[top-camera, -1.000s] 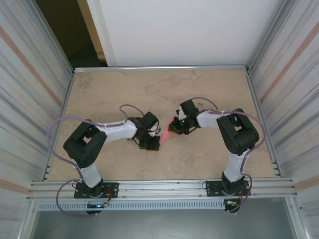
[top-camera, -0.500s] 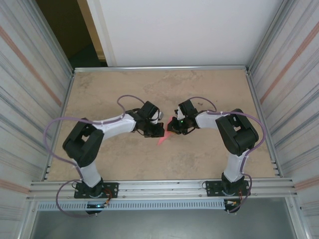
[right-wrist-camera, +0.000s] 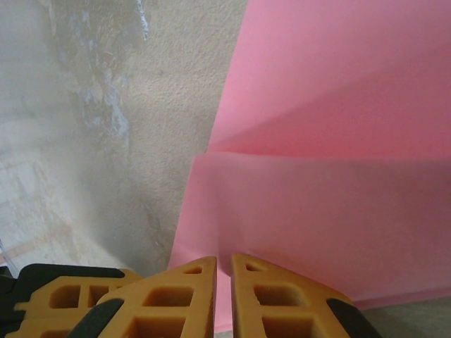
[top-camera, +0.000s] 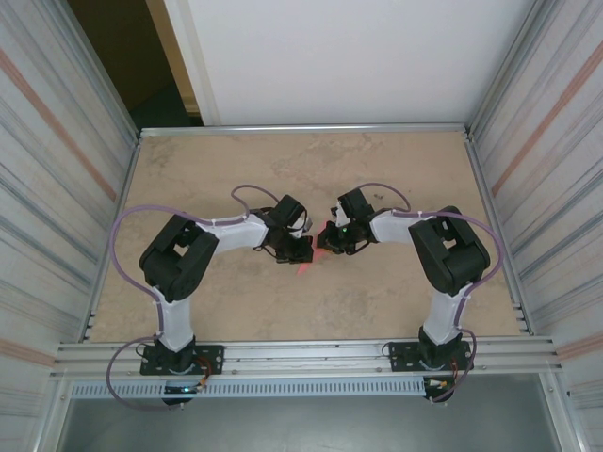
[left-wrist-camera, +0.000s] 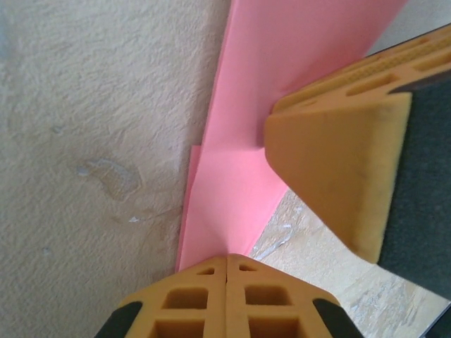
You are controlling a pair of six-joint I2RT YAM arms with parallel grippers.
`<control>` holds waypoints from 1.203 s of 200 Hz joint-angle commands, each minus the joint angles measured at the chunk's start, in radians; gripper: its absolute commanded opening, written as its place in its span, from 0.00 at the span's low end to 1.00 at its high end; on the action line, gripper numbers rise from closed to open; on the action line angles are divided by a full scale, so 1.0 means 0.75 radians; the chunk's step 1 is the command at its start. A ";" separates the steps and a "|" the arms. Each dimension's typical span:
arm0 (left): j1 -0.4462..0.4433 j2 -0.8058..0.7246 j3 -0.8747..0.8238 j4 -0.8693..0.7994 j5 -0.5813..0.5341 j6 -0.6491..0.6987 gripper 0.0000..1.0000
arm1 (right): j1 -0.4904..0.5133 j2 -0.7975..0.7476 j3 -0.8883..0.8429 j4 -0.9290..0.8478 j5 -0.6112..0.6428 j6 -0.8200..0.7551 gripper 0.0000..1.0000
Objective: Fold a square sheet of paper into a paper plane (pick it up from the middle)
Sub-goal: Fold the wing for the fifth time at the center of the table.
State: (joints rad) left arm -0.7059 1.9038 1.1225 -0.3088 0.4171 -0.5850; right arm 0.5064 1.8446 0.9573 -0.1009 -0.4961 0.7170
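The pink sheet of paper [top-camera: 307, 266] is folded, with overlapping flaps and a crease, and lies on the table between my two grippers. My left gripper [top-camera: 300, 252] is shut, and the paper's narrow end [left-wrist-camera: 229, 201] runs into the seam of its closed fingertips [left-wrist-camera: 227, 259]. My right gripper [top-camera: 330, 243] is slightly open at the opposite edge, with pink paper [right-wrist-camera: 331, 211] showing in the thin slit between its fingers [right-wrist-camera: 224, 262]. One right finger [left-wrist-camera: 331, 169] shows on the paper in the left wrist view. Whether the fold has the paper plane's shape I cannot tell.
The beige tabletop [top-camera: 236, 169] is bounded by metal rails and ribbed side walls [top-camera: 57, 188]. Both arm bases sit on the near rail [top-camera: 301, 353]. The two grippers are almost touching at mid-table.
My left gripper has moved away from the near edge and rightward to the paper's lower end, with the left elbow swinging inward. The right arm and its gripper have stayed put.
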 commanded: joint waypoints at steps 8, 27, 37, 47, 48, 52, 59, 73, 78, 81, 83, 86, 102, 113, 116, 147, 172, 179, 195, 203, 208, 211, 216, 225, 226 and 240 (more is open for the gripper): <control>-0.001 0.027 -0.056 -0.073 -0.053 -0.022 0.02 | -0.038 -0.052 0.056 -0.121 0.080 -0.082 0.13; 0.000 0.025 -0.069 -0.071 -0.059 -0.026 0.02 | -0.060 -0.033 0.072 -0.143 0.085 -0.110 0.13; 0.001 0.027 -0.071 -0.072 -0.058 -0.026 0.02 | -0.068 -0.021 0.076 -0.143 0.084 -0.120 0.13; 0.000 0.028 -0.066 -0.071 -0.054 -0.026 0.02 | -0.072 -0.009 0.085 -0.147 0.082 -0.130 0.13; 0.000 0.028 -0.065 -0.071 -0.053 -0.026 0.02 | -0.072 -0.008 0.087 -0.148 0.081 -0.132 0.13; 0.000 0.029 -0.067 -0.071 -0.054 -0.025 0.02 | -0.072 -0.004 0.091 -0.152 0.082 -0.137 0.13; 0.000 0.029 -0.065 -0.071 -0.053 -0.026 0.02 | -0.073 0.004 0.098 -0.160 0.084 -0.145 0.13; 0.000 0.029 -0.063 -0.072 -0.052 -0.026 0.02 | -0.078 0.009 0.105 -0.169 0.090 -0.154 0.13; 0.001 0.030 -0.063 -0.073 -0.051 -0.026 0.02 | -0.080 0.009 0.110 -0.174 0.097 -0.154 0.13; 0.000 0.030 -0.064 -0.073 -0.051 -0.026 0.02 | -0.080 0.011 0.112 -0.177 0.098 -0.156 0.13; 0.000 0.030 -0.065 -0.073 -0.052 -0.026 0.02 | -0.082 0.011 0.113 -0.180 0.102 -0.156 0.13; 0.000 0.031 -0.066 -0.073 -0.051 -0.026 0.02 | -0.080 0.013 0.116 -0.186 0.108 -0.158 0.13; 0.000 0.032 -0.068 -0.075 -0.053 -0.028 0.02 | -0.083 0.015 0.125 -0.206 0.130 -0.162 0.13; -0.002 0.034 -0.069 -0.075 -0.049 -0.028 0.02 | -0.085 0.018 0.121 -0.209 0.139 -0.164 0.13; -0.002 0.033 -0.069 -0.075 -0.049 -0.028 0.02 | -0.086 0.018 0.121 -0.209 0.140 -0.164 0.12; -0.004 0.029 -0.071 -0.075 -0.052 -0.034 0.02 | -0.101 0.041 0.111 -0.205 0.150 -0.160 0.12; -0.004 0.010 -0.070 -0.077 -0.048 -0.033 0.02 | -0.110 0.058 0.079 -0.176 0.135 -0.156 0.12; -0.004 0.000 -0.062 -0.075 -0.047 -0.027 0.02 | -0.112 0.063 0.067 -0.168 0.128 -0.158 0.12; -0.004 -0.041 -0.041 -0.049 -0.029 -0.012 0.03 | -0.117 0.075 0.044 -0.157 0.117 -0.164 0.12; -0.004 -0.067 -0.030 -0.022 -0.010 -0.003 0.04 | -0.116 0.078 0.030 -0.150 0.110 -0.168 0.12; -0.004 -0.082 -0.019 -0.006 -0.001 0.003 0.05 | -0.117 0.076 0.024 -0.143 0.104 -0.172 0.12; -0.004 -0.091 -0.015 0.010 0.006 0.005 0.05 | -0.118 0.075 0.021 -0.139 0.099 -0.172 0.12; -0.004 -0.102 -0.007 0.034 0.015 0.008 0.06 | -0.117 0.073 0.015 -0.131 0.085 -0.178 0.12; -0.004 -0.114 0.008 0.074 0.027 0.010 0.08 | -0.114 0.068 0.006 -0.119 0.069 -0.183 0.12; -0.004 -0.114 0.009 0.077 0.028 0.010 0.08 | -0.112 0.067 0.006 -0.119 0.069 -0.184 0.12; -0.002 -0.095 0.039 0.106 0.025 0.009 0.09 | -0.111 0.061 -0.002 -0.107 0.047 -0.189 0.12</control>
State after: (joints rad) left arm -0.7063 1.8694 1.1110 -0.2779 0.4221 -0.5991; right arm 0.4236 1.8603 0.9970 -0.1673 -0.4675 0.6121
